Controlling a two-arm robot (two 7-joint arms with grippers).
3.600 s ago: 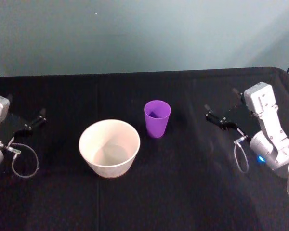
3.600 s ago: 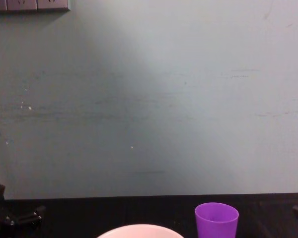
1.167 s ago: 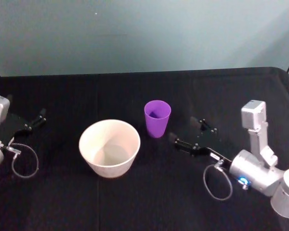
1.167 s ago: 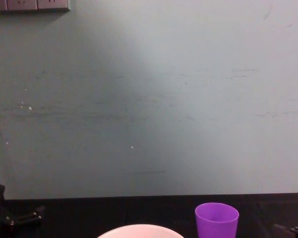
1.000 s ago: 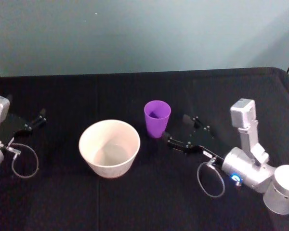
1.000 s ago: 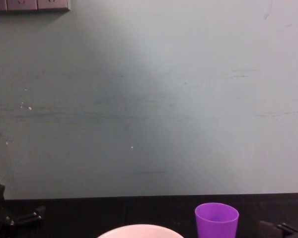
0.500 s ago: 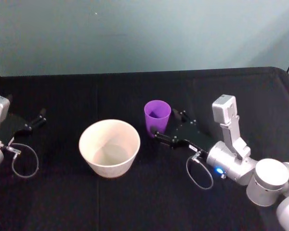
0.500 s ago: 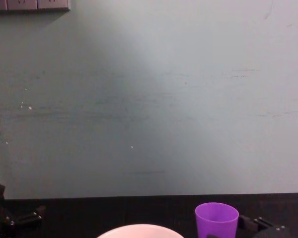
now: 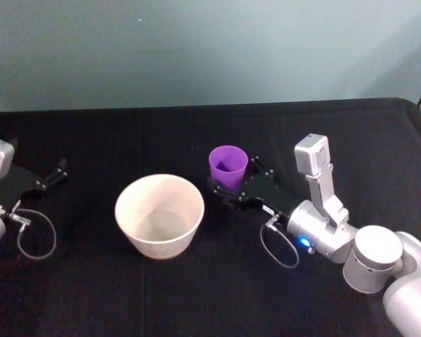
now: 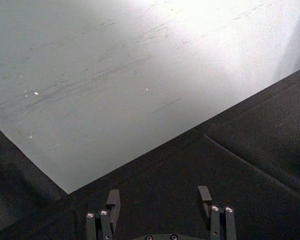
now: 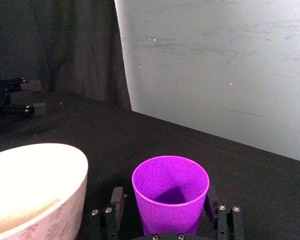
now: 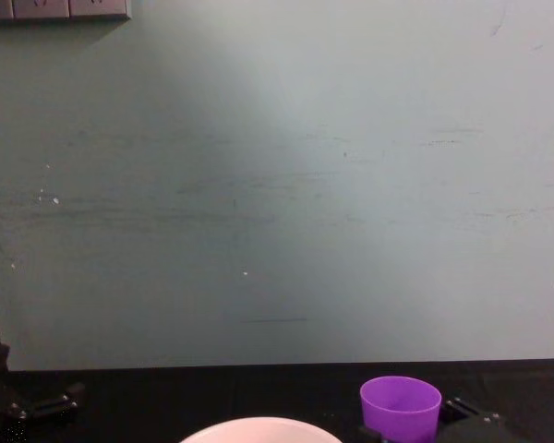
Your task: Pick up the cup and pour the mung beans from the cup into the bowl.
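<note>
**Cup bracketed, nothing poured**

The right gripper (image 11: 163, 197) has its fingers spread either side of the cup (image 9: 229, 168), which stands mid-frame just right of the bowl (image 9: 165, 242). It isn't pinching. Lifting and pouring are left; I can't make out beans. The left gripper (image 10: 159, 195) idles unclenched, far left.

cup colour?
Plain purple; the small tapered plastic cup shows best in the right wrist view.

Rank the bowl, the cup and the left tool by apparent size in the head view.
1. bowl, clearly largest.
2. cup and left tool: similar span; the tool's dark outline blends into the cloth, so unranked.
</note>
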